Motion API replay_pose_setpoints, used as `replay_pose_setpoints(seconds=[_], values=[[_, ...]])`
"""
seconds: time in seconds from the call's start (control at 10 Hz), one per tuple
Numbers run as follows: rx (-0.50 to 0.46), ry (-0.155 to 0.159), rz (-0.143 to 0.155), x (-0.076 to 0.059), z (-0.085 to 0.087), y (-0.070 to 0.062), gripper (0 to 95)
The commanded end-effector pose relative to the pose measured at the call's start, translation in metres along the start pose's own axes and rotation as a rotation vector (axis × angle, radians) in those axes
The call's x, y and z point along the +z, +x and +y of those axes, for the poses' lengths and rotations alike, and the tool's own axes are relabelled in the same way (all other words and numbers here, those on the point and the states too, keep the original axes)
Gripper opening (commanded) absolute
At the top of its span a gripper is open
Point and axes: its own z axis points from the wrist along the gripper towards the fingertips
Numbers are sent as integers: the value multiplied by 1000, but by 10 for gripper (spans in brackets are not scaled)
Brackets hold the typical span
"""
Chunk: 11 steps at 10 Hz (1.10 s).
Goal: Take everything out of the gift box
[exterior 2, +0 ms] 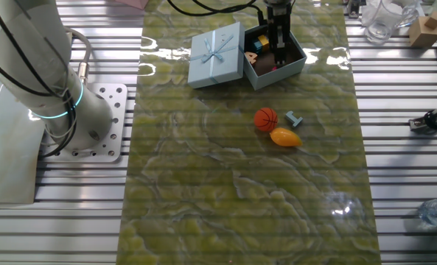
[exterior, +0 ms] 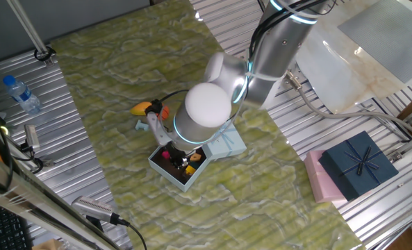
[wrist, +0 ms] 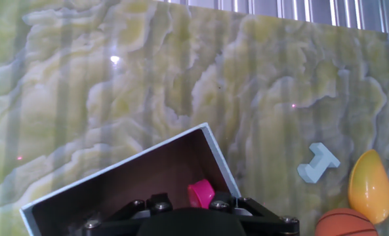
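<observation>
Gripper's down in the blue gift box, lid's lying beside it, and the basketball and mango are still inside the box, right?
Not quite. The basketball and mango are already out, lying on the mat apart from the gift box; the other fixed view shows it. The gripper is down in the box and the lid lies beside it.

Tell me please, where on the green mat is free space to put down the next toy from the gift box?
The widest bare patch is the mat on the side of the basketball and mango away from the gift box. A narrower strip lies between box and toys. It is crowded at the box, where the gripper reaches in beside the lid.
</observation>
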Motion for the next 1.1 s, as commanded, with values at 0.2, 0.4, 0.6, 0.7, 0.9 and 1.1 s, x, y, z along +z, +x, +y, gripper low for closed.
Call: replay_pose_setpoints(seconds=[0.2,0.4,0.6,0.7,0.9,1.1], values=[[-1,-10,0,-2,3,0,380],[7,-72,-1,-6,12,2,380],[4,-87,-2,-8,16,5,380],[-7,-82,-3,-11,17,8,380],[-46,-6,0,-15,15,10,190],[-69,70,5,-17,9,11,190]])
